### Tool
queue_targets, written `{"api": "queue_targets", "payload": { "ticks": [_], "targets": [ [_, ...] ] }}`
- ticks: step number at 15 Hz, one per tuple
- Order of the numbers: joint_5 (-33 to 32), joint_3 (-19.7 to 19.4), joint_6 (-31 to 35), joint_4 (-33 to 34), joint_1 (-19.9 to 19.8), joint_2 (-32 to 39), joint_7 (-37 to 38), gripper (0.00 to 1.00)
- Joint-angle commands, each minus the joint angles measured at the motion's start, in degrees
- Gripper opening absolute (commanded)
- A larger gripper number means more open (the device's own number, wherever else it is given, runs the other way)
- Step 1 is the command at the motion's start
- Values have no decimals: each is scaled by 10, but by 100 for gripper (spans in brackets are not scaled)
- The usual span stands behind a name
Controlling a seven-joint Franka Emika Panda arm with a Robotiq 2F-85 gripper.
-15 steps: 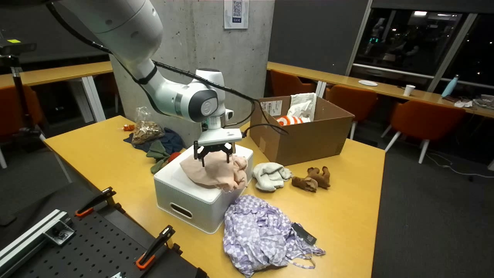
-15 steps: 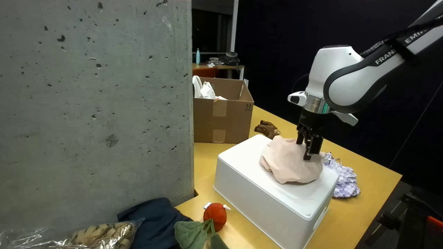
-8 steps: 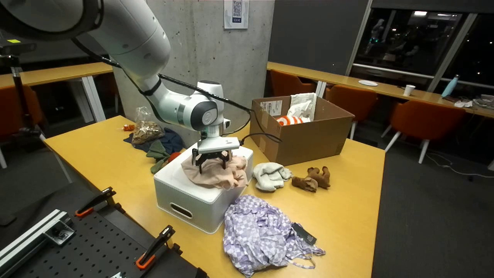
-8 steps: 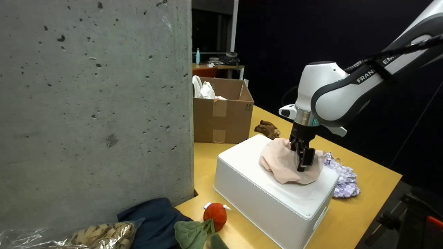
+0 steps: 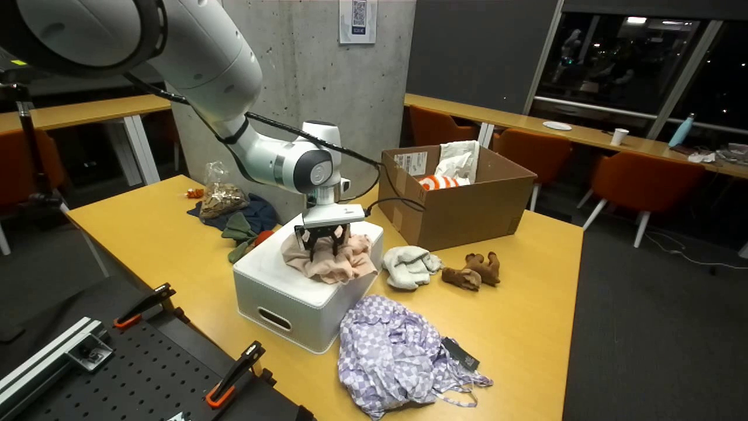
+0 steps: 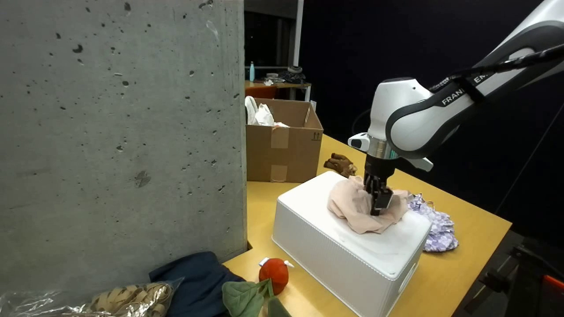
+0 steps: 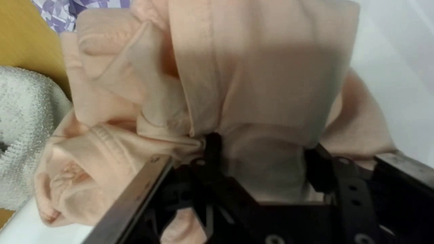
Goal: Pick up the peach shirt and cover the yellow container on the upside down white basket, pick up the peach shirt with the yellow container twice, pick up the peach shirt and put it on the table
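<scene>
One white jointed arm (image 5: 204, 64) carries the black two-fingered hand (image 5: 323, 256), which is gripping the one peach cloth shirt (image 5: 343, 268): in the wrist view its two fingers (image 7: 213, 149) press the fabric from both sides, with a rounded bulge of cloth between them; what lies under it is hidden. In both exterior views the shirt is rumpled on top of a single upturned white rectangular basket (image 6: 326, 259), which shows one oval slot (image 5: 274, 319) in its short side and stands on a yellow surface (image 5: 514, 327).

Just beside the basket lie two other cloths: a lavender-and-white checked garment (image 5: 391, 351) with one black tag (image 5: 460, 354), and a textured white cloth (image 5: 411, 266). Near the latter is a brown plush toy (image 5: 484, 269); whether it is one piece or two I cannot tell. One brown cardboard box (image 5: 467, 213) holds white fabric (image 5: 461, 158) and an orange-and-white striped item (image 5: 439, 182). On the opposite side of the basket sit one clear plastic bag (image 5: 224, 200) of tan pieces, one navy cloth (image 6: 198, 284) partly beneath it, one round red plush toy (image 6: 274, 275), and green fabric leaves (image 6: 242, 299), at least two of them. Two black-and-orange clamps (image 5: 235, 374) sit at the edge of one black perforated board (image 5: 140, 368).
</scene>
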Motion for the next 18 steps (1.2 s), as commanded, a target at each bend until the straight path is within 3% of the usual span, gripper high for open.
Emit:
{"api": "queue_targets", "payload": {
  "ticks": [1, 2, 8, 18],
  "targets": [
    [-5, 1, -24, 28, 2, 13, 0, 30],
    [-5, 0, -27, 30, 3, 13, 1, 24],
    [-8, -5, -25, 17, 7, -8, 11, 24],
    [-38, -38, 22, -93, 18, -246, 100, 24]
  ]
}}
